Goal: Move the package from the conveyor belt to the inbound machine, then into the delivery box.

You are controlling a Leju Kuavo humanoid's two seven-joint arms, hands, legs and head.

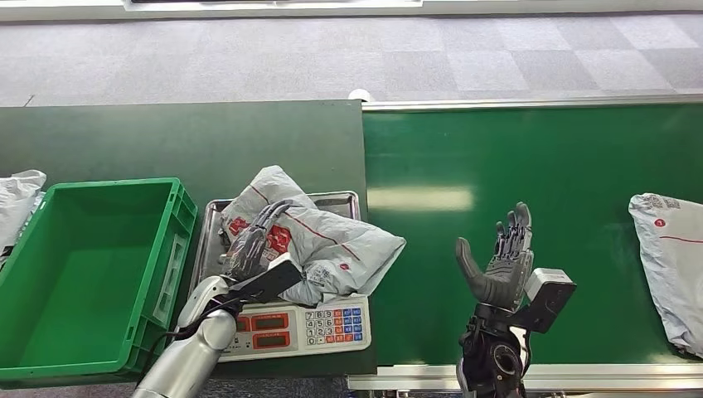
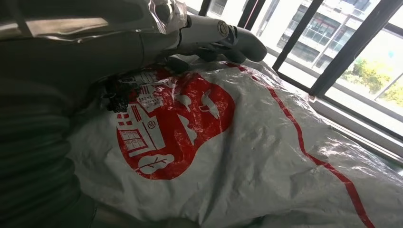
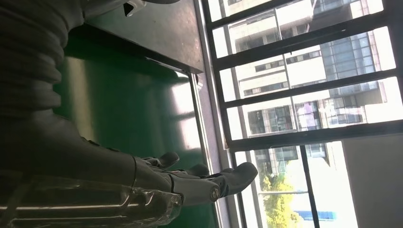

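Nearest us, at the lower left of the head view, our left hand (image 1: pixel 251 246) reaches up from the silver forearm and lies on the package (image 1: pixel 311 240), its dark fingers draped over the red print; the left wrist view shows the thumb (image 2: pixel 223 35) curved over the top of the crumpled grey bag (image 2: pixel 247 156) — though whether the hand is gripping it, or how firmly, we cannot tell. At lower centre-right our right hand (image 1: pixel 497 264) stands over the conveyor belt (image 1: pixel 530 166) with palm upright and fingers apart, holding nothing; the right wrist view confirms the spread fingers (image 3: pixel 190 178) above the green belt. The package rests on the steel tray of the inbound machine (image 1: pixel 298 327), a weighing scale with a keypad and red displays, at lower centre-left. Just left of the scale sits the green delivery box (image 1: pixel 178 232), into which nothing has yet been placed. Farther off, at the right edge of the frame, a second package (image 1: pixel 671 265) waits on the belt, and a pale bag (image 1: pixel 18 199) shows at the left edge. We judge the first leg — belt to machine — done; the lift across into the box remains.
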